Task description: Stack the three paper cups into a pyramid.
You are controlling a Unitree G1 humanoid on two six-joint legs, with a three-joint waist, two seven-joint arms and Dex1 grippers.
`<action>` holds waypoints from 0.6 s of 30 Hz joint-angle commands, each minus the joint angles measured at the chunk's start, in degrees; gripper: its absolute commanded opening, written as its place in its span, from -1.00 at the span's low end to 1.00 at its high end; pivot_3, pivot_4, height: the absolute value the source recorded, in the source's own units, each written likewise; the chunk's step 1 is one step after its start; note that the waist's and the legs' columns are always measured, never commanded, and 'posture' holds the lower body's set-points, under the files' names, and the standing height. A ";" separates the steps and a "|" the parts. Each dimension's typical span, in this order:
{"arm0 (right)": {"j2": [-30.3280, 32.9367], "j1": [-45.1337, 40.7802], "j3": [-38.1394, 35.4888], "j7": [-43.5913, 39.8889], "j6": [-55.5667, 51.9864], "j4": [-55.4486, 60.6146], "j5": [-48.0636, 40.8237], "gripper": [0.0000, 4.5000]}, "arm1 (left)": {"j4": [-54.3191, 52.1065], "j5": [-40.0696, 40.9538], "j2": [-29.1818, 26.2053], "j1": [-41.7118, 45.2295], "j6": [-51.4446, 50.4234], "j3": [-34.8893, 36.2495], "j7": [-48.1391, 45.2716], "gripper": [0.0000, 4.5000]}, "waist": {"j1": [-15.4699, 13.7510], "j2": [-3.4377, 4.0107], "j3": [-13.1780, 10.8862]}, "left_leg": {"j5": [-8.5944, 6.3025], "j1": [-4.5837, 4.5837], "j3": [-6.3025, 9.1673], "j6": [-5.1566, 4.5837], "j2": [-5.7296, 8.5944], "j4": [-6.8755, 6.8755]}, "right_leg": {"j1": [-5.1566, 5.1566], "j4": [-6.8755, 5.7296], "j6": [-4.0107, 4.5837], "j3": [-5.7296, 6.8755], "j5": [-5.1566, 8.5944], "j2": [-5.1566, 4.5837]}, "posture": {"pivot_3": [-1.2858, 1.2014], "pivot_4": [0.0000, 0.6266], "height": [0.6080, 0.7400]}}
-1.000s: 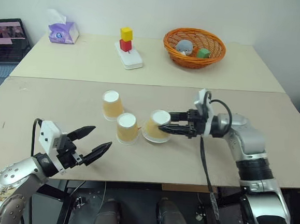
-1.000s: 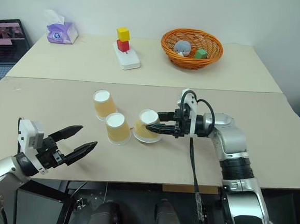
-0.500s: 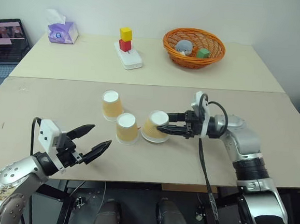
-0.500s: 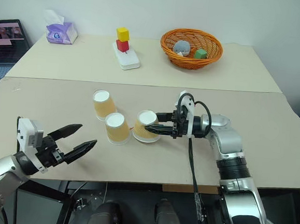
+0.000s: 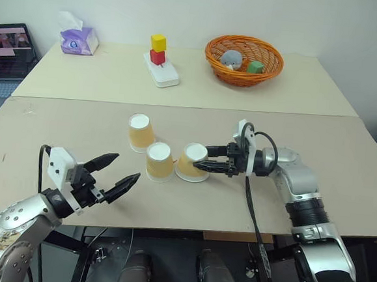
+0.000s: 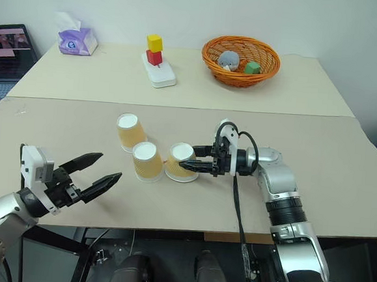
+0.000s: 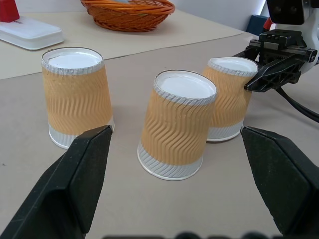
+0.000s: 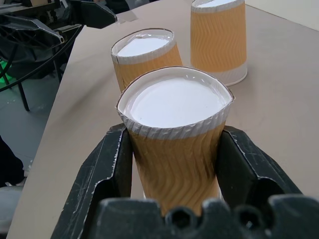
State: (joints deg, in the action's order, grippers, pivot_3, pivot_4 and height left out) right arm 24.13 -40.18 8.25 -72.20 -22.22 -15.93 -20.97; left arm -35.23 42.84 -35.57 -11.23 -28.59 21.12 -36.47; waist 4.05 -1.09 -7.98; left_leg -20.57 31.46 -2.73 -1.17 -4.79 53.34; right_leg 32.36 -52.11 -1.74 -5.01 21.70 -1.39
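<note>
Three upturned cups are seen on the near table: a far cup (image 5: 140, 132), a middle cup (image 5: 159, 161) and a right cup (image 5: 191, 161) just beside it. The right cup is clamped near its base by the right gripper (image 5: 200, 163), its wall squeezed oval and tilted; whether its rim sits on the table (image 5: 78, 132) cannot be told. The left gripper (image 5: 122, 175) is held spread, empty, apart from the cups. No cup is stacked.
</note>
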 commanded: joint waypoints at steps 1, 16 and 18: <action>-0.23 -0.86 -0.08 -0.58 0.84 1.06 -0.23 -0.01 | -1.29 -0.02 0.31 0.43 1.19 0.47 0.37 0.95 | 0.00 0.00 0.00 | 0.00 0.00 0.00 0.00 0.00 0.00 | 0.00 0.00 0.00 0.00 0.00 0.00 | 0.03 -0.52 -0.24; 2.08 0.16 1.23 -3.96 -5.31 3.25 -2.13 0.86 | -0.21 -0.48 1.11 1.41 1.41 -0.11 0.68 0.95 | -0.04 0.00 0.00 | 0.00 0.00 0.01 0.00 0.01 0.00 | -0.01 0.00 0.00 0.00 0.00 -0.01 | 0.03 -0.52 -0.24; 3.18 0.53 0.68 -5.06 -7.19 3.96 -3.45 0.86 | 0.23 -0.46 1.19 2.03 1.33 -0.31 0.55 0.95 | -0.18 0.00 0.00 | 0.00 0.00 0.01 0.00 0.01 0.00 | -0.01 0.00 0.00 0.01 0.00 0.00 | 0.03 -0.52 -0.24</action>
State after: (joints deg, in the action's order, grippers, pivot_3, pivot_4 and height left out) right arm 26.27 -39.72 10.64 -75.91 -27.85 -14.51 -22.10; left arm -34.80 42.38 -34.34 -9.92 -28.58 20.78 -35.79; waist 3.87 -1.09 -7.98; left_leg -20.56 31.45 -2.69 -1.17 -4.78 53.34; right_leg 32.34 -52.11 -1.74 -4.99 21.70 -1.40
